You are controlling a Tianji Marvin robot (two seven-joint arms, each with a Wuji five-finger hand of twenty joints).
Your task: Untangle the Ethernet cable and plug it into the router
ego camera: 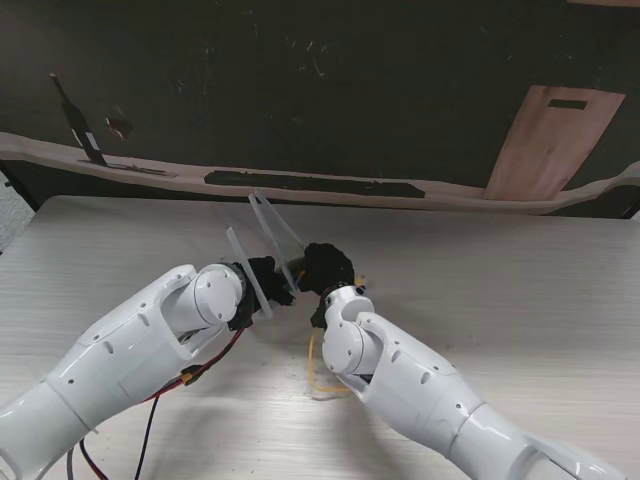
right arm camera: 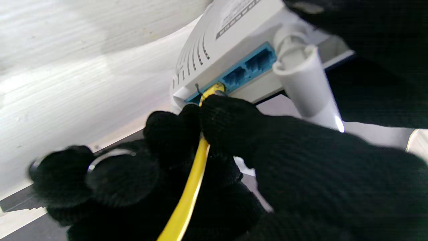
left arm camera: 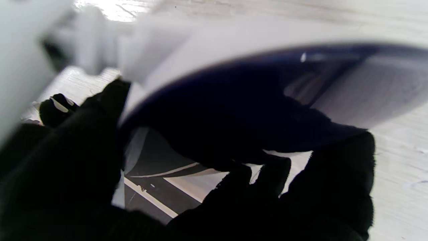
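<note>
Now I am gripping the router off the table with my left hand, steadying it while my right hand is pinching the cable, its plug at a blue port.

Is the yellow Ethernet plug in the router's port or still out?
At the port mouth; full seating cannot be told. The plug meets the router's blue port, right hand pinching it.

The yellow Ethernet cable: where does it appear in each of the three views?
Stand view: the yellow cable loops on the table beside the right forearm, nearer to me than the hands.
Left wrist view: not in it.
Right wrist view: it runs between the right hand fingers to a blue port.
Shared landmark: the white router, its antennas in the stand view.
</note>
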